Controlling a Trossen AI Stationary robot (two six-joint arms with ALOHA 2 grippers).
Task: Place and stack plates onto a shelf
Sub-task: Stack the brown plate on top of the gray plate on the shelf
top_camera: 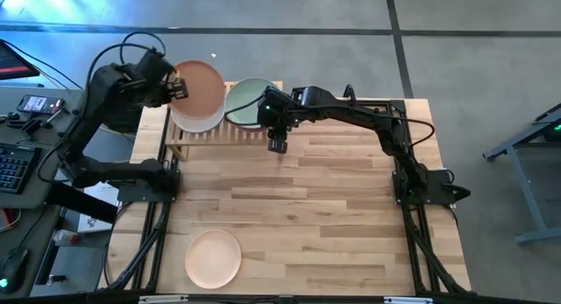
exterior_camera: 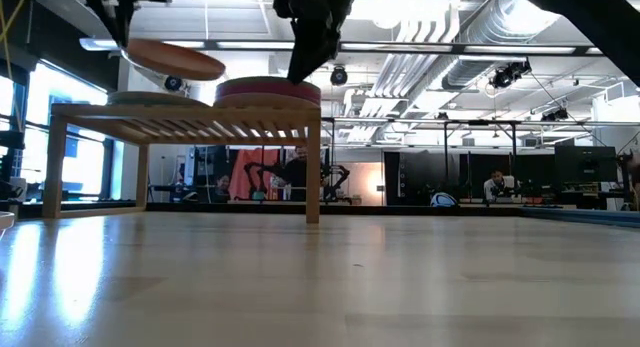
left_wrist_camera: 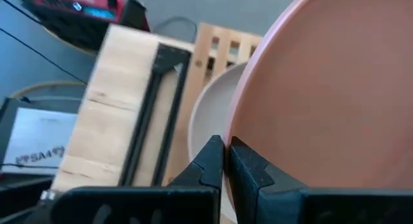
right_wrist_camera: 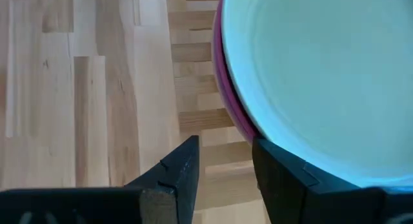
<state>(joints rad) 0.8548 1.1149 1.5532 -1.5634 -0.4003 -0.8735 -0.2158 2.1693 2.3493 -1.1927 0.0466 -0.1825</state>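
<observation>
Butcher-block table [top_camera: 333,216] bears shelf [top_camera: 188,139], peach plate [top_camera: 213,258]

Two arms, black all over, built of chunky jointed segments; thin black cables loop beside left arm's upper links; each base bolted to black frame rails at table edge; left gripper [left_wrist_camera: 224,161] fingers matte black, wedge-shaped, tapering to blunt tips; right gripper [right_wrist_camera: 226,166] fingers same black, broader, angular.

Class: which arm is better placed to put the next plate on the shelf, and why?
Left: its gripper is shut on the brown plate above the shelf; the right gripper is open and empty.
</observation>
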